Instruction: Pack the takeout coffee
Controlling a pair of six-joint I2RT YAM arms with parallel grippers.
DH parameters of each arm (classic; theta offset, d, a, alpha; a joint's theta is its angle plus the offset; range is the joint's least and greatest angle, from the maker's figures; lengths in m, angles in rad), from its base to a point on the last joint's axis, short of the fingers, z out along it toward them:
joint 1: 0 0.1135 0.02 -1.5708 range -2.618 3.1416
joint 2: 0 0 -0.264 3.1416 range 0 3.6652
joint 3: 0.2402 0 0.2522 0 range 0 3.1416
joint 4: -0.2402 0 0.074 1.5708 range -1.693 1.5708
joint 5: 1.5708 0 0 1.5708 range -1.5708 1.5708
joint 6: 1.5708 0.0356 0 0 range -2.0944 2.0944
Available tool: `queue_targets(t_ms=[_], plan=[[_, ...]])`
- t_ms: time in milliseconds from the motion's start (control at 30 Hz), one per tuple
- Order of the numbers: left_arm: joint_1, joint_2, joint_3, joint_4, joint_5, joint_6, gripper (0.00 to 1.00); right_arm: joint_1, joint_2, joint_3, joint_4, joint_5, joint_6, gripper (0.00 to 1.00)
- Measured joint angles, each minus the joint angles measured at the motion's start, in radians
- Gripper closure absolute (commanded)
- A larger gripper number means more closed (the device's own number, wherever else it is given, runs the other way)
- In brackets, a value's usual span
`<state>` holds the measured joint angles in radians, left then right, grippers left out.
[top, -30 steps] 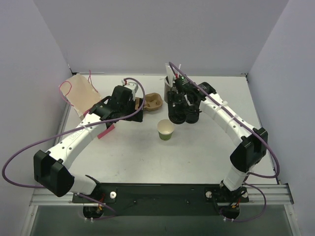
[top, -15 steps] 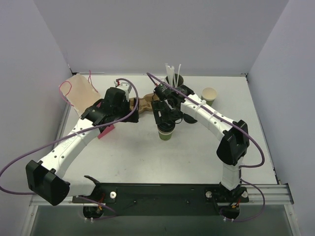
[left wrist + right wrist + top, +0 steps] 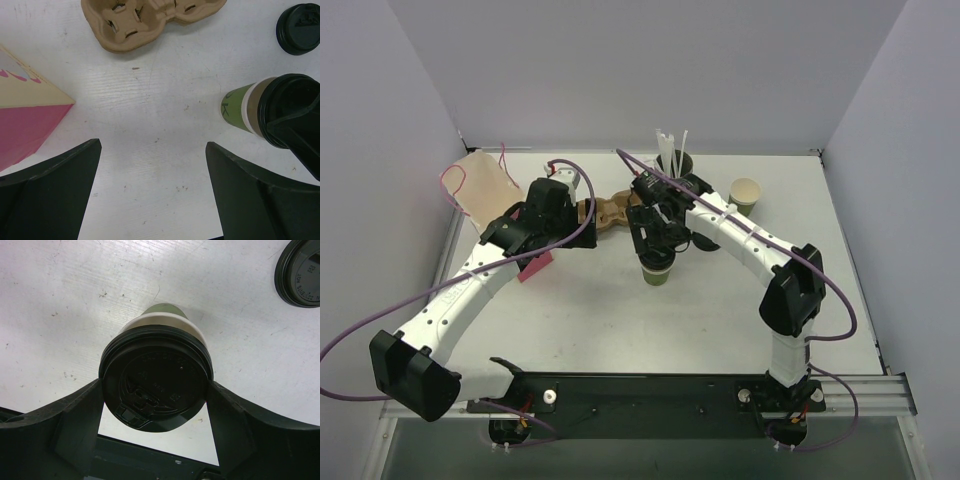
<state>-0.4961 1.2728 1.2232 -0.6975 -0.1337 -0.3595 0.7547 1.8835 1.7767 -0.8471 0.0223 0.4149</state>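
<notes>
Here, right end effector [image 3: 155,412] clamps the black lid [image 3: 156,382]; left end effector [image 3: 152,150] spread wide.

1. We see a brown cardboard cup carrier [image 3: 613,211] lying flat, near the back.
2. We find a tan-and-pink paper bag [image 3: 485,190] at the left.
3. We spot an open cream-lined green cup [image 3: 745,193] back right, near a straw holder [image 3: 674,163].

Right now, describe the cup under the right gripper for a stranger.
On the white table, look at the middle, near the brown cardboard carrier. The green cup stands there under the right gripper, which clasps its black lid; the other green cup, far right, is open and cream inside.
</notes>
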Motion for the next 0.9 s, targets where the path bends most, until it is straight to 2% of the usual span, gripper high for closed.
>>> queue_targets(t_ms=[900], plan=[[0.002, 0.000, -0.017, 0.000, 0.006, 0.000, 0.03, 0.009, 0.038, -0.019, 0.006, 0.015, 0.000, 0.28]])
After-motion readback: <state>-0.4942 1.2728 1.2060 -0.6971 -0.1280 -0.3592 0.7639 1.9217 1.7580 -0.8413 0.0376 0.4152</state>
